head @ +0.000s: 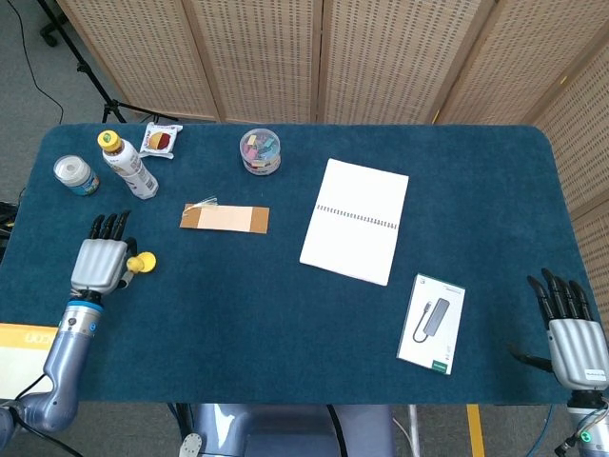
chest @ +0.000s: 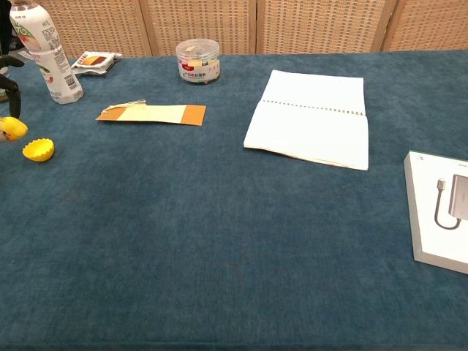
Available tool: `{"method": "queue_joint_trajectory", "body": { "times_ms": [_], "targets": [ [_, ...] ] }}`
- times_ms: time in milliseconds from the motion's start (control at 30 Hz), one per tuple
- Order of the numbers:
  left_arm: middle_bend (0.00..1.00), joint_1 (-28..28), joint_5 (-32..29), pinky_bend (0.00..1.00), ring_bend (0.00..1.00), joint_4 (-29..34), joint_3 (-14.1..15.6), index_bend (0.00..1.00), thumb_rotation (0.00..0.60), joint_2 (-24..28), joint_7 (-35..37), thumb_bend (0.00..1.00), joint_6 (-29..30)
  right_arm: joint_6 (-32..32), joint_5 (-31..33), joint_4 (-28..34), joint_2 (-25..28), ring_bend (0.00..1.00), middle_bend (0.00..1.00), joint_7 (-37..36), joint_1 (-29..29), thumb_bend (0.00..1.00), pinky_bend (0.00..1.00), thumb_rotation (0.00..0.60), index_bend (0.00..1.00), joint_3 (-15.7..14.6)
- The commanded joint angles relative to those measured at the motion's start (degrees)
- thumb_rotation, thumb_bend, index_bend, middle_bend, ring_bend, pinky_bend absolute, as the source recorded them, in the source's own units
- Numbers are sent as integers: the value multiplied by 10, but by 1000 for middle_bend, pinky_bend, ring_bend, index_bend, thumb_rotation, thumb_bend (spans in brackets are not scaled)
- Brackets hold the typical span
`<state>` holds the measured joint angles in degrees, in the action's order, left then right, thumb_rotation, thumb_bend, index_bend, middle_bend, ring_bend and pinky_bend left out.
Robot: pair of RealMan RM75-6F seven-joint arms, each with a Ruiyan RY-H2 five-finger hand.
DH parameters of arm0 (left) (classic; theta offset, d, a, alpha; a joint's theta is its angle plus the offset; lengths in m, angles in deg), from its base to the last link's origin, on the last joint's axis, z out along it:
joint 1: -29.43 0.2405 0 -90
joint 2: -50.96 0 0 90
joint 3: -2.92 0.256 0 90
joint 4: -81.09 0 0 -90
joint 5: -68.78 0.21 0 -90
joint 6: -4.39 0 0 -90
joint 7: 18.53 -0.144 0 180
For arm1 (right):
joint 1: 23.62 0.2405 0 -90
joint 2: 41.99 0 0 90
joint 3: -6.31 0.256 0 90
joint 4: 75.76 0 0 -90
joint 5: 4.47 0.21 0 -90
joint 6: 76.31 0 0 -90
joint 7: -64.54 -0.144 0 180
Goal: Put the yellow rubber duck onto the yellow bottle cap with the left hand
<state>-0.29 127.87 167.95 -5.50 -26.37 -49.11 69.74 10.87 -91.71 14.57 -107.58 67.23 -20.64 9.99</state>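
Observation:
The yellow rubber duck point(chest: 12, 129) shows at the far left edge of the chest view, lifted off the cloth and pinched by my left hand point(head: 99, 264). Only dark fingers point(chest: 10, 82) of that hand show there. The loose yellow bottle cap point(chest: 38, 150) lies open side up on the blue table, just right of and below the duck. In the head view the cap point(head: 144, 263) sits close to the hand's thumb side, where duck and cap blur together. My right hand point(head: 575, 329) rests at the near right corner, fingers apart, holding nothing.
A bottle point(head: 128, 167) with its own yellow cap and a white tin point(head: 74, 175) stand behind the left hand. A cardboard strip point(head: 225, 218), clear tub point(head: 260, 152), open notebook point(head: 355, 221), white box point(head: 431, 324) and a yellow book point(head: 24, 347) also lie around.

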Motion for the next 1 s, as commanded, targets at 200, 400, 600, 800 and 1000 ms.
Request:
{"method": "queue_joint_trajectory", "body": {
  "times_ms": [200,400,600,800,1000],
  "targets": [
    [0,-7,-13,0,0,-31,2,572,600,-7,2,280,-19,2,0,0,0,0,0,-1,-1,0,0,600,0,0],
    [0,-14,-13,0,0,-63,0,576,600,-24,18,280,-33,1,0,-1,0,0,0,0,0,0,0,600,0,0],
    [0,-21,-11,0,0,-92,-2,576,600,-45,9,280,-25,1,0,-1,0,0,0,-2,-1,0,0,600,0,0],
    [0,-26,-9,0,0,-113,-6,576,600,-62,15,280,-28,2,0,-1,0,0,0,-1,-1,0,0,600,0,0],
    [0,-29,-12,0,0,-130,-6,576,600,-76,21,280,-38,3,-1,-1,0,0,0,-3,-1,0,0,600,0,0]
  ]
}}
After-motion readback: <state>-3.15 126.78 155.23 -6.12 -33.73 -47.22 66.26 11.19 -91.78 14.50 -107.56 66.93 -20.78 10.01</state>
